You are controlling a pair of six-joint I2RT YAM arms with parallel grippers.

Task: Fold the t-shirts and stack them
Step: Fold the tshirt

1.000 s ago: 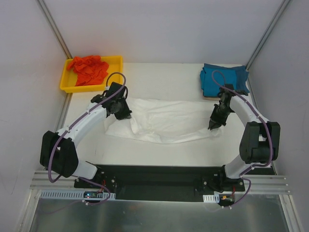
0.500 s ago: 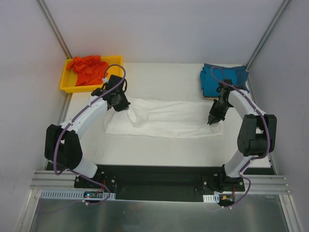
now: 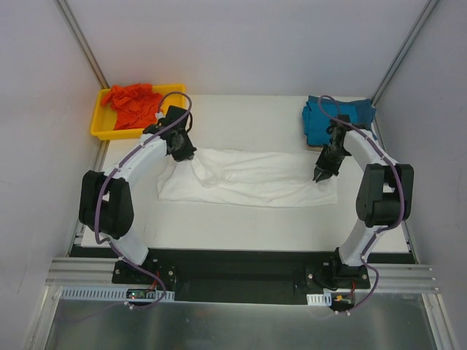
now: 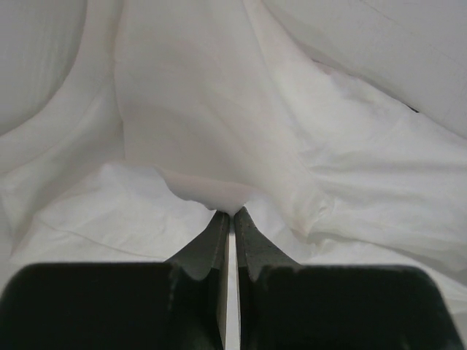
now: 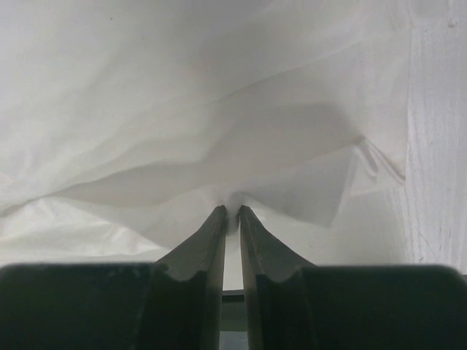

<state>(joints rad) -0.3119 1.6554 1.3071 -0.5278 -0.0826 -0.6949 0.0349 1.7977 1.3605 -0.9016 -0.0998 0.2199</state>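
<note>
Left jaws: closed to a hairline slit, with a small fold of the white t-shirt (image 3: 248, 179) nipped between the tips; in the left wrist view the cloth rises from the pinch in a smooth ridge.
Right jaws: nearly closed, a thin gap showing between them, clamped on a gathered bit of the same shirt's edge; in the right wrist view creases fan out from the tips.
White t-shirt: lies across the middle of the bench (image 3: 241, 226) as a long band running left to right, wrinkled, with several layers overlapping. It is held at its far left end and its far right corner, and the left end is bunched up toward the pinch.
Teal-blue t-shirt (image 3: 337, 120): a folded pile at the far right corner of the bench, just beyond the right wrist and apart from the white one.
Orange-red t-shirt (image 3: 133, 103): crumpled in the yellow tray (image 3: 98, 133) at the far left corner.
Left arm (image 3: 139, 164): elbow swung out to the left, forearm reaching away from the base toward the tray, wrist turned down onto the shirt's left end.
Right arm (image 3: 376, 171): elbow out to the right, forearm arching inward past the teal pile, wrist pointing steeply down at the shirt's right corner.
</note>
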